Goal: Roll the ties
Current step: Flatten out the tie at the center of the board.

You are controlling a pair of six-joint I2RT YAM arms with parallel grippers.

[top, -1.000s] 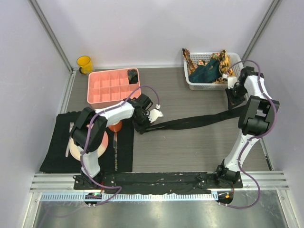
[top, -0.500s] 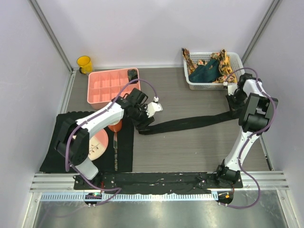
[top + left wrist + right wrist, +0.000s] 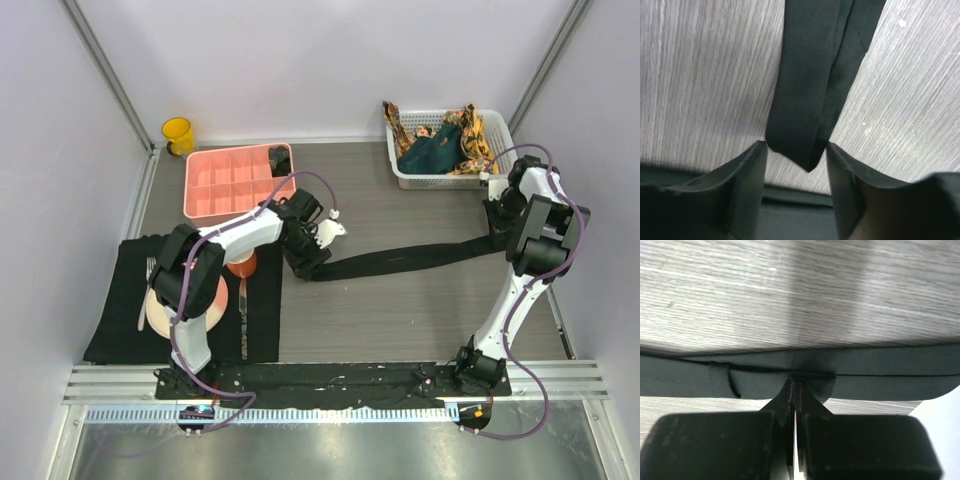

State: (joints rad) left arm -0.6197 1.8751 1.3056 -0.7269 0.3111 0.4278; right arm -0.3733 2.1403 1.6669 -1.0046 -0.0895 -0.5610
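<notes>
A plain black tie (image 3: 410,258) lies stretched across the table between both arms. Its pointed end (image 3: 807,150) rests on the wood between the spread fingers of my left gripper (image 3: 796,145), which is open and low over it, at the tie's left end in the top view (image 3: 308,258). My right gripper (image 3: 795,386) is shut, its tips pinching the near edge of the black tie (image 3: 865,372) at the right end (image 3: 497,228). A dark teal tie (image 3: 432,152) and orange patterned ties (image 3: 470,130) lie bunched in the white basket (image 3: 440,181).
A pink compartment tray (image 3: 215,185) sits behind the left arm, with a yellow cup (image 3: 178,135) further back. A black mat (image 3: 125,320) at the front left carries a plate (image 3: 158,312) and cutlery. The enclosure walls stand close to the right arm.
My left gripper has opened and let go of the tie's pointed end, which now lies on the table. The right gripper stayed shut and shifted slightly right, the tie's end going with it.
</notes>
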